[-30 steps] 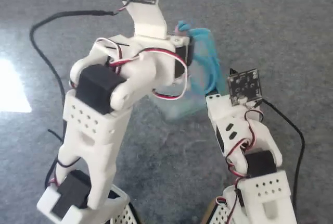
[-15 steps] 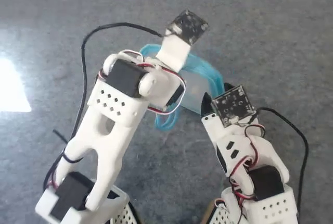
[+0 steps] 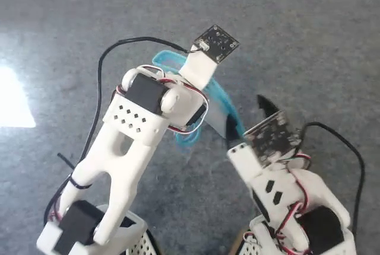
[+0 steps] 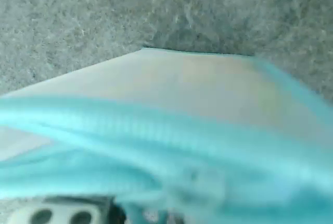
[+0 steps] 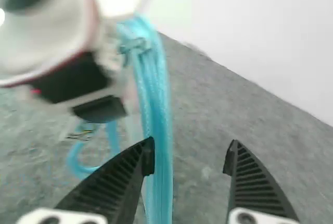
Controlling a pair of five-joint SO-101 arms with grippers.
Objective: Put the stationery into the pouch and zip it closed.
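Turquoise-edged translucent plastic pouch (image 3: pixel 220 116) hangs edge-on above the grey table (image 3: pixel 309 47), clamped at its zipper edge by the left gripper (image 5: pixel 122 63), while the right gripper (image 5: pixel 190 150), jaws part open, sits just beside that edge.

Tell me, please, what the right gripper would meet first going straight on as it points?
Probably the pouch, its blue edge just ahead of the open right gripper; depth is unclear.

Overhead cam, close wrist cams, prob. sharing pouch (image 4: pixel 182 86).
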